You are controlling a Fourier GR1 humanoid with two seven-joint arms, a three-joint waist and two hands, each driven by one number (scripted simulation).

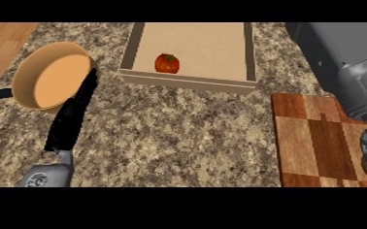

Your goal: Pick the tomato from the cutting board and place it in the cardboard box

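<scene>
- The tomato (167, 63) is seen lying inside the cardboard box (189, 82), on its floor towards the near left corner, close to the front wall, and it is touched by no hand.
- The cardboard box is set on the speckled stone bench (179, 126) at the far middle of the view, with its open top turned up.
- The wooden cutting board (312, 140), made of light and dark blocks, is placed at the right of the bench, well apart from the box, and nothing is seen lying on the part that shows.
- The left hand (72, 111) is held out flat with its black fingers straight and together, nothing being gripped; it is stretched over the bench beside a tan bowl (54, 77), across the bowl's right rim.
- The grey left forearm (46, 174) is seen entering from the lower left.
- The right arm (337, 58) is seen as a grey mass along the right edge; whether the fingers of the right hand are apart or curled cannot be told.
- A strip of wooden surface (14, 36) is visible at the far left corner.
</scene>
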